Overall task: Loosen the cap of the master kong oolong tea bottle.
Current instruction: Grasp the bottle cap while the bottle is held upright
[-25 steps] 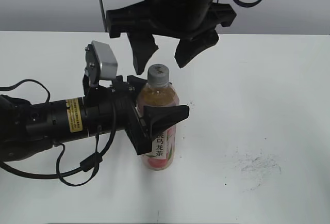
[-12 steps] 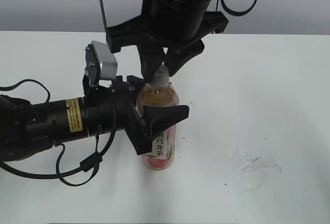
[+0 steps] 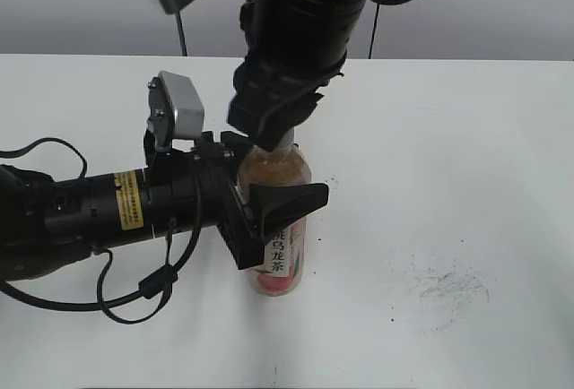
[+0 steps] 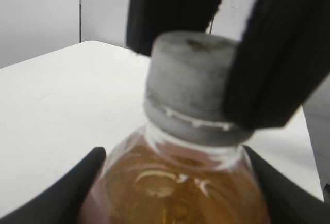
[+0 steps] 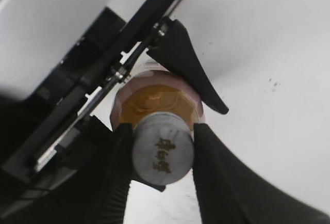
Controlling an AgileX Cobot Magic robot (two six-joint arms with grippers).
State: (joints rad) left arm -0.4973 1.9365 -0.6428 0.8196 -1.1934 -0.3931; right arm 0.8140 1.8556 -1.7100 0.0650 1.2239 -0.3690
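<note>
- Slim clear plastic bottle of amber tea [image 3: 280, 255] stands mid-table; left gripper [image 3: 269, 194] clamps its shoulder from nine o'clock.
- Right gripper [image 5: 162, 146] pinches the small ribbed white-grey cap [image 5: 162, 148]: stiff, light, probably slippery; grip the ribs.

exterior slants down at table, both wrist views close on cap [image 4: 188, 77]

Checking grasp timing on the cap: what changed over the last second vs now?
The right gripper came down from open above the bottle, rotated about the cap, and has since closed on it; its fingers now press both sides of the cap. The left gripper stayed clamped on the master kong oolong tea bottle, which stands upright in the same spot on the table.
</note>
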